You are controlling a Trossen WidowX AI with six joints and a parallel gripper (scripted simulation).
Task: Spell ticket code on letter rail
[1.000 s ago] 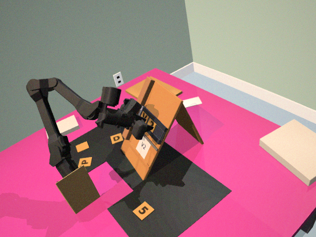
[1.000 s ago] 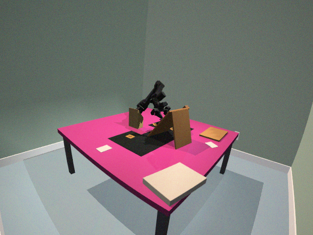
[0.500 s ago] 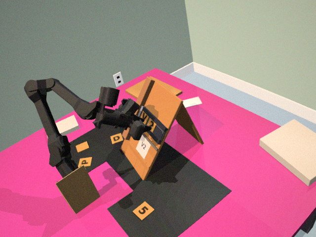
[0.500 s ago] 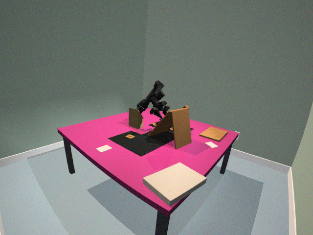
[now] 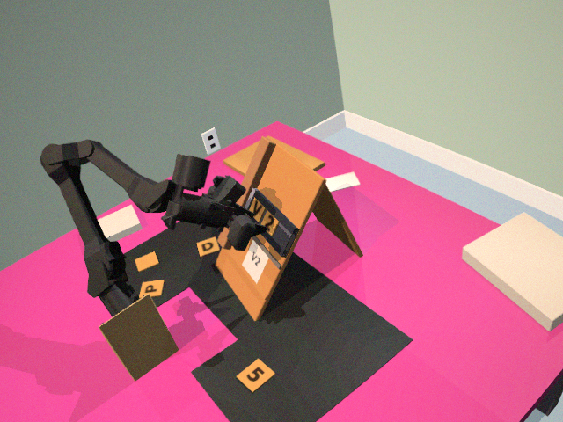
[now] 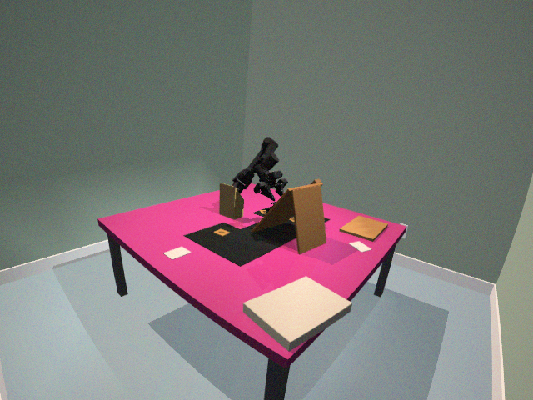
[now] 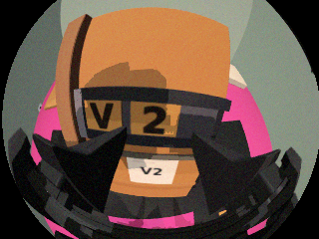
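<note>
The sloped orange board [image 5: 296, 181] [image 6: 310, 219] [image 7: 155, 45] carries the dark letter rail [image 5: 287, 236] [image 7: 199, 121]. The ticket [image 5: 254, 265] [image 7: 152, 170] below reads V2. In the rail, the V tile [image 5: 256, 207] [image 7: 102, 116] is at the left end. The 2 tile [image 5: 269, 222] [image 7: 155, 119] is to its right, upright, with a narrow dark strip between them. Empty rail shows right of the 2. My gripper [image 5: 255, 223] [image 6: 278, 196] [image 7: 159, 134] is open before the rail, its fingers apart either side of the 2 tile, holding nothing. Fingertip contact cannot be told.
On the black mat [image 5: 345, 331] [image 6: 241, 256] lie a D tile [image 5: 208, 246], a P tile [image 5: 151, 288], a blank-looking tile [image 5: 146, 261] and a 5 tile [image 5: 256, 374] [image 6: 221, 232]. A brown panel [image 5: 138, 338] [image 6: 230, 202] stands by the arm base. A cream slab [image 5: 522, 267] [image 6: 296, 307] lies near the counter's edge.
</note>
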